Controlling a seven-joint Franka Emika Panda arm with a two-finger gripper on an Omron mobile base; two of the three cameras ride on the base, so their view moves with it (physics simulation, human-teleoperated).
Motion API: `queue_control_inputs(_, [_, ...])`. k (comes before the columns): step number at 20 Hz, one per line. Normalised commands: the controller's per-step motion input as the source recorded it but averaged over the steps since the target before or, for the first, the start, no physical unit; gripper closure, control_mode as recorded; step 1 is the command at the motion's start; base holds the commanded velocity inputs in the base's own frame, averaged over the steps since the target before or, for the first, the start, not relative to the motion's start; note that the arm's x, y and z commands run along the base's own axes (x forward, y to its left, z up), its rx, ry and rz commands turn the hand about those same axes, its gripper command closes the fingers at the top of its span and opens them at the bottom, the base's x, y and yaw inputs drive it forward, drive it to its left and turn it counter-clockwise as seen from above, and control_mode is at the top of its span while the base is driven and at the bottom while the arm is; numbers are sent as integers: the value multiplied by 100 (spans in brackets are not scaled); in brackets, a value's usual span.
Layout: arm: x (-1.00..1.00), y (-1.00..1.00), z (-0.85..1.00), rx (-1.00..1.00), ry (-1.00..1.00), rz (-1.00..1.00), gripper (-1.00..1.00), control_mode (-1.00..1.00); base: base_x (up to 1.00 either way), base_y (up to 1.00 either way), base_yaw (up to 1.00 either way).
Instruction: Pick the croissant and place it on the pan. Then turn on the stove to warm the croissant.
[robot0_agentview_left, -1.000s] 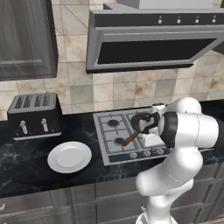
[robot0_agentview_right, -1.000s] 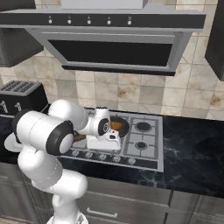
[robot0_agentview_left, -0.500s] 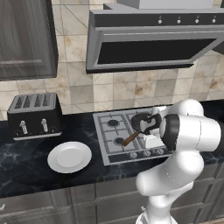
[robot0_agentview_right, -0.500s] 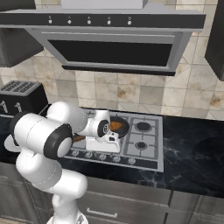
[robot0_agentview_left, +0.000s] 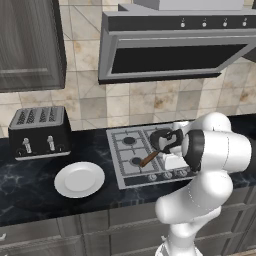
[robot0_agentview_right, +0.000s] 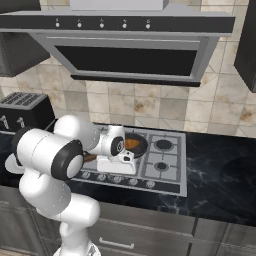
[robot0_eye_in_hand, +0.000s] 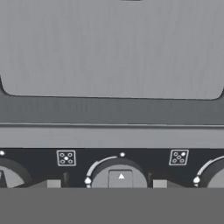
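**End effector down at the knob row, croissant in the pan**

Nearest to me in the hand view is a round stove knob (robot0_eye_in_hand: 120, 178), centred low in the picture, with a finger tip (robot0_eye_in_hand: 53, 184) just to either side of it. I can't tell whether the tips press on it, so I can't say if the end effector (robot0_eye_in_hand: 106, 184) has hold of the knob; the fingers stand partly apart with the knob between them. More knobs show at the far left and right of that same row.

From the base cameras I see the end effector (robot0_agentview_right: 116, 165) pointing down at the front edge of the stove (robot0_agentview_left: 131, 156), near its middle. The white plate (robot0_agentview_left: 79, 179) lies on the dark desk (robot0_agentview_left: 30, 185) to the stove's left, towards the front edge.

Further back, the pan (robot0_agentview_right: 136, 145) sits on a burner, its wooden handle (robot0_agentview_left: 149, 159) angled towards the front edge. The croissant (robot0_agentview_right: 131, 144) lies inside it. The black toaster (robot0_agentview_left: 40, 132) stands at the desk's back left, against the tiled wall.
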Motion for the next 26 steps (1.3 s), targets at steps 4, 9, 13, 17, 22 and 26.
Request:
queue_control_inputs(4, [-10, 0, -19, 0, 0, 0, 100, -100, 0, 0, 0])
queue_control_inputs(9, [-12, 0, -23, 0, 3, 0, 100, -100, 0, 0, 0])
queue_control_inputs(13, [-13, 0, -20, 0, 4, 0, 100, -100, 0, 0, 0])
queue_control_inputs(17, [-17, 1, -21, 0, 4, 0, 100, -100, 0, 0, 0])
queue_control_inputs(22, [-13, 4, -24, 0, 5, 0, 100, -100, 0, 0, 0])
queue_control_inputs(26, [-2, 6, -29, 0, 9, 11, 100, -100, 0, 0, 0])
